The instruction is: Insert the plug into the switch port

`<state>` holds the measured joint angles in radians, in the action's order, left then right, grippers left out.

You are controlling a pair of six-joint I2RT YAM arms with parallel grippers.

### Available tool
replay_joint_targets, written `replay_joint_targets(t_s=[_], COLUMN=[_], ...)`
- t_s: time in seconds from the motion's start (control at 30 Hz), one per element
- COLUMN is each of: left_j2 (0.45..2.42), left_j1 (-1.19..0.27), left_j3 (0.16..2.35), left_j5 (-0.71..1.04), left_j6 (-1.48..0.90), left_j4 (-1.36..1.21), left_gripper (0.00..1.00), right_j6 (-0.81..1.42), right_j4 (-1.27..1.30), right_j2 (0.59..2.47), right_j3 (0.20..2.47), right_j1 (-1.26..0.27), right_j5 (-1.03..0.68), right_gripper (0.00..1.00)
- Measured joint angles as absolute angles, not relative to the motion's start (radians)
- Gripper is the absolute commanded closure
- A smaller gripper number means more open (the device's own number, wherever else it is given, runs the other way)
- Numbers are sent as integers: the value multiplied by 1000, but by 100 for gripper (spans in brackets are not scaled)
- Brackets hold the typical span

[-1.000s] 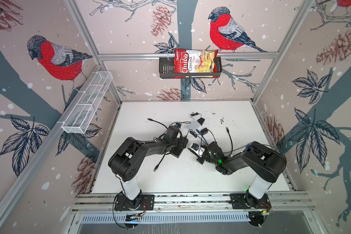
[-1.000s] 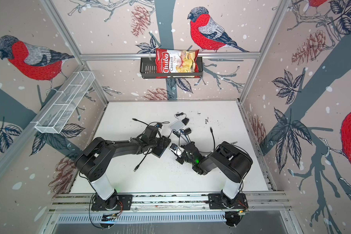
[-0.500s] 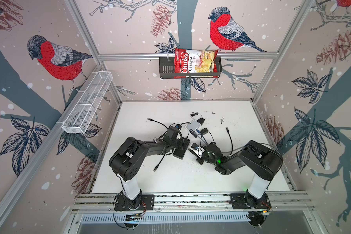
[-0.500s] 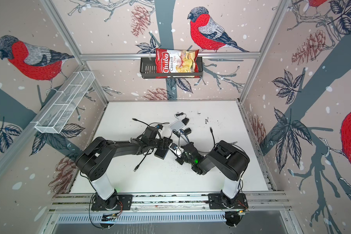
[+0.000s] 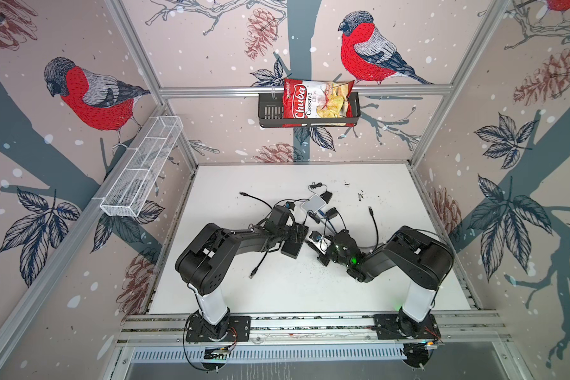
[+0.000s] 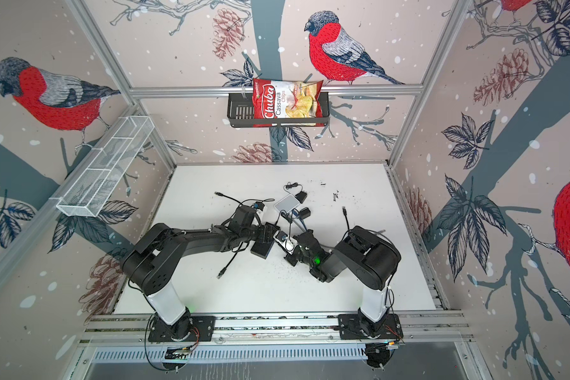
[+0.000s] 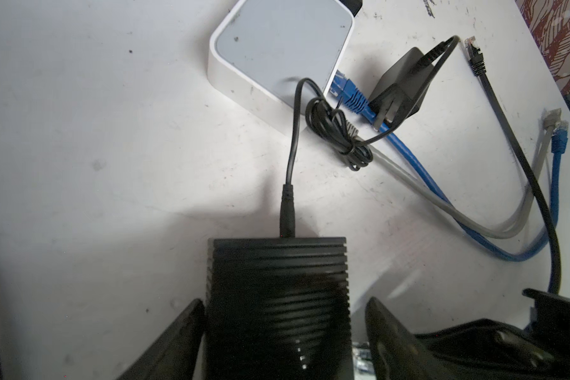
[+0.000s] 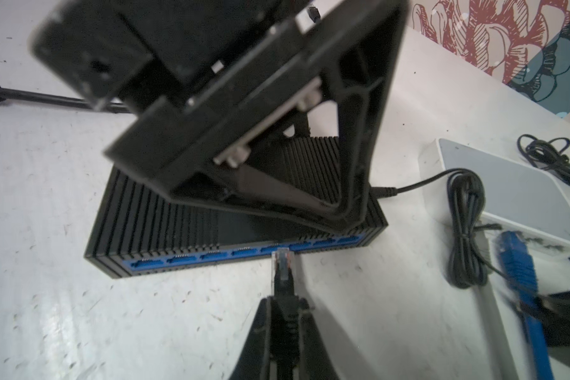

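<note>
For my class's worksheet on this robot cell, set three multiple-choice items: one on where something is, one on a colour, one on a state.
1. Where is the chips bag?
A) in the black basket
B) on the table
C) in the white wire basket

2. What colour are the ports of the switch?
A) red
B) blue
C) yellow

3. What is the state of the plug?
A) lying loose on the table
B) pushed into the white box
C) pinched in the right gripper

Answers:
1 A, both top views show it standing in that basket.
2 B, the right wrist view shows a blue port row.
3 C, the jaws are closed on its boot, with its tip at the port row.
</note>
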<state>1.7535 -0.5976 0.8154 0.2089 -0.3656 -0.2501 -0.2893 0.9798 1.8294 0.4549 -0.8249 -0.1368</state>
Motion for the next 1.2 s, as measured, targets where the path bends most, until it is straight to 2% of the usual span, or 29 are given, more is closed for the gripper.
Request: replay_joint_targets(t_s=[0.73, 1.2], left_j2=[1753, 1753], left_j1=[-597, -598], left_j3=[788, 785], left_j5=[206, 230], left_j6=[-369, -369], left_j4=[-283, -284], left_gripper=[25, 25], right_j6=[-256, -257], right_j4=[1073, 1054], right_j2=[1869, 1844], right_j3=[450, 423], right_j1=[-829, -857], right_j5=[-187, -134], right_gripper=[93, 94])
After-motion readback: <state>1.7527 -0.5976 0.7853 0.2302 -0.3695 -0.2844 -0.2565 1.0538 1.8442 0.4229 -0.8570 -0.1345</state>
